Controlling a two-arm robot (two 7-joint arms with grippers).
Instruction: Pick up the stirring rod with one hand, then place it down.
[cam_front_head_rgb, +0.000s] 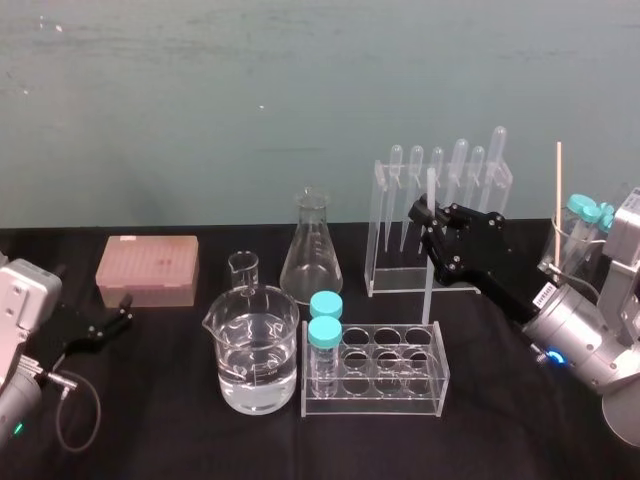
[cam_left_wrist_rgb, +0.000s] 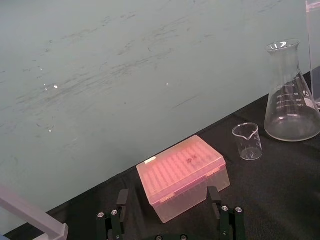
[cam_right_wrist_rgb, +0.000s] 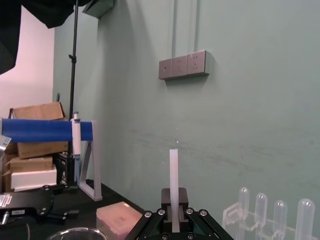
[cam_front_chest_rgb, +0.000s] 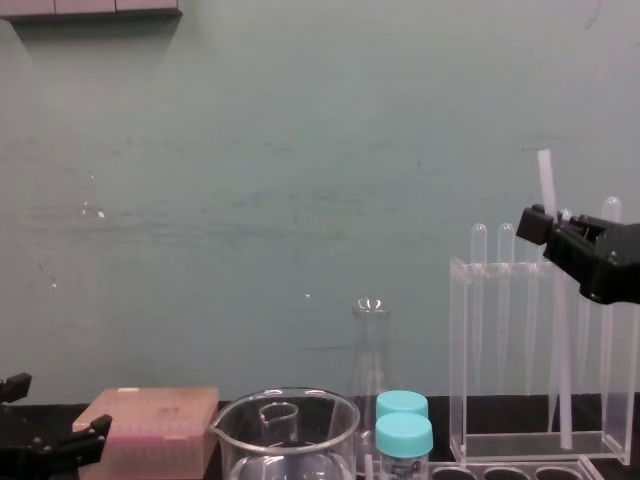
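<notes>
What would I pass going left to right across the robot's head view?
left gripper → pink box → beaker of water → blue-capped vials → stirring rod held upright by the right gripper → pale stick

In the right wrist view, my right pincer (cam_right_wrist_rgb: 174, 199) hides the lower part of the stirring rod (cam_right_wrist_rgb: 173, 170), and the bottom edge cuts off the pincer. My left pincer (cam_left_wrist_rgb: 168, 200) is cropped too. The flask's (cam_left_wrist_rgb: 291, 95) markings are too small to read.
</notes>
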